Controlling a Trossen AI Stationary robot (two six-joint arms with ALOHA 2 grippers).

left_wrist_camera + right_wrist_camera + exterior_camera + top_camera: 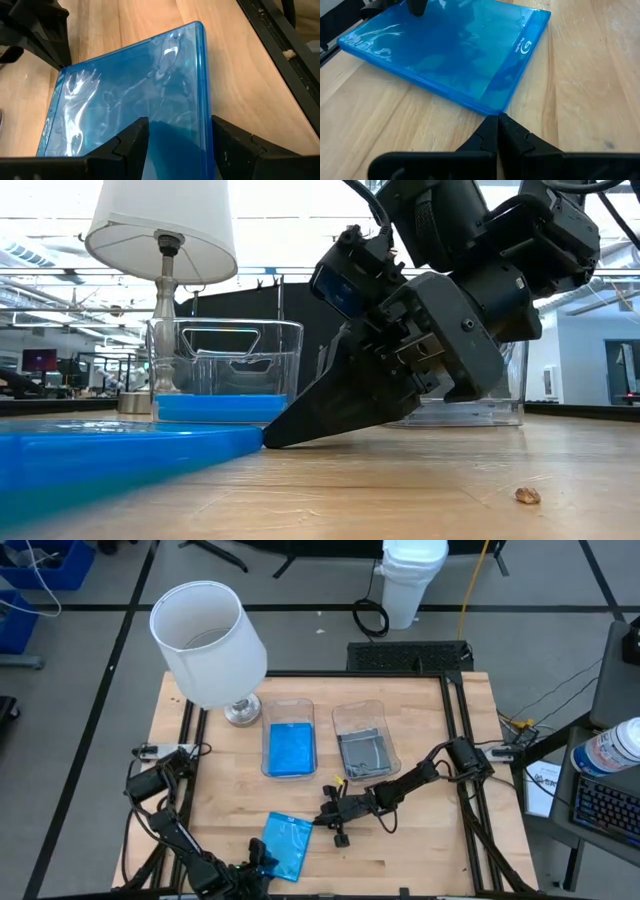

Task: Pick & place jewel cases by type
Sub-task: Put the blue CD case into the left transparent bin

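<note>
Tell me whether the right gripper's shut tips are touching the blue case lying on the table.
Touching. In the right wrist view the right gripper, fingers shut, meets the blue case's near corner with no gap showing.

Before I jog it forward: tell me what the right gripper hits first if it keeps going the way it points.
Most likely the blue jewel case: the shut right gripper points at its near corner, almost touching.

Robotics lab, wooden workbench (420, 840) on taped floor (100, 660), cables, keyboard (607, 808), desks with monitors (40, 360) behind

Bright, even overhead light; white glare streaks on blue jewel case (135, 95); blown-out ceiling in low view; near case edge blurred there.
</note>
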